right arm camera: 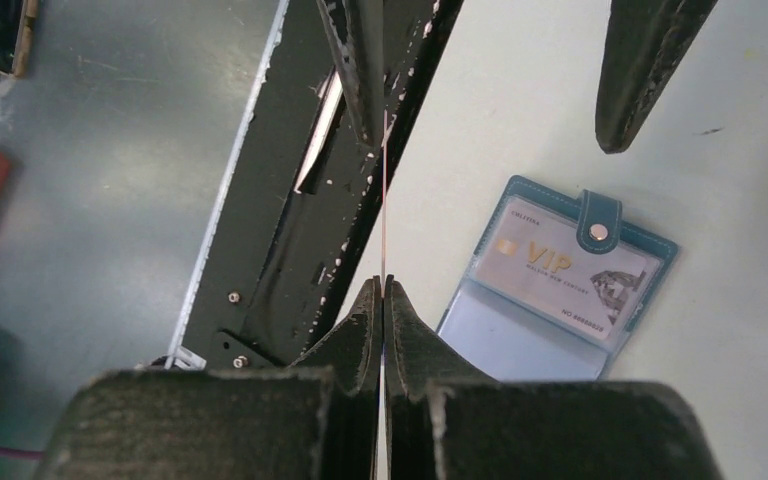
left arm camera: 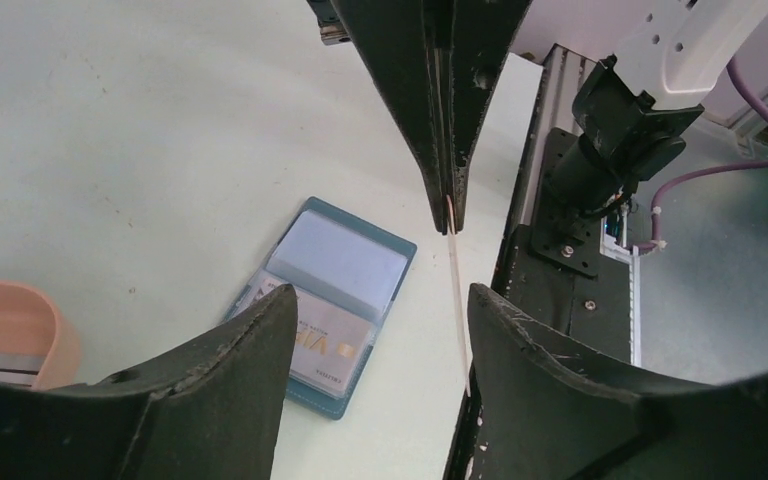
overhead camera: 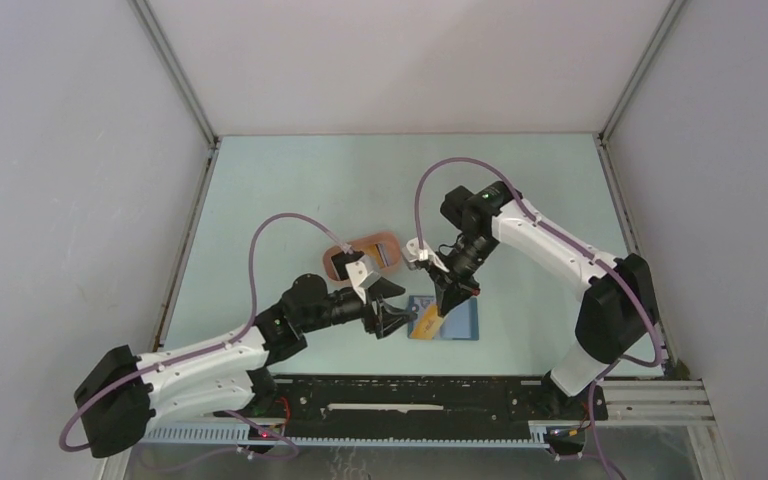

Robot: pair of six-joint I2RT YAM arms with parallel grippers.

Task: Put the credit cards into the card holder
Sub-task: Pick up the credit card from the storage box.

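Note:
The dark-blue card holder point(overhead camera: 457, 322) lies open on the table with a whitish VIP card point(right arm camera: 560, 272) in one slot. My right gripper point(right arm camera: 383, 285) is shut on a yellow-orange credit card point(overhead camera: 425, 326), which the wrist views show edge-on as a thin line point(right arm camera: 384, 200). That card hangs tilted over the holder's left edge. My left gripper point(left arm camera: 382, 295) is open, and the card point(left arm camera: 456, 285) stands between its fingers, close to the right finger point(left arm camera: 520, 330). In the left wrist view the card holder point(left arm camera: 345, 255) lies beyond the fingers.
A salmon-pink oval tray point(overhead camera: 385, 241) sits behind the left gripper with something dark and flat in it; its rim point(left arm camera: 30, 320) shows in the left wrist view. The black base rail point(overhead camera: 410, 395) runs along the near table edge.

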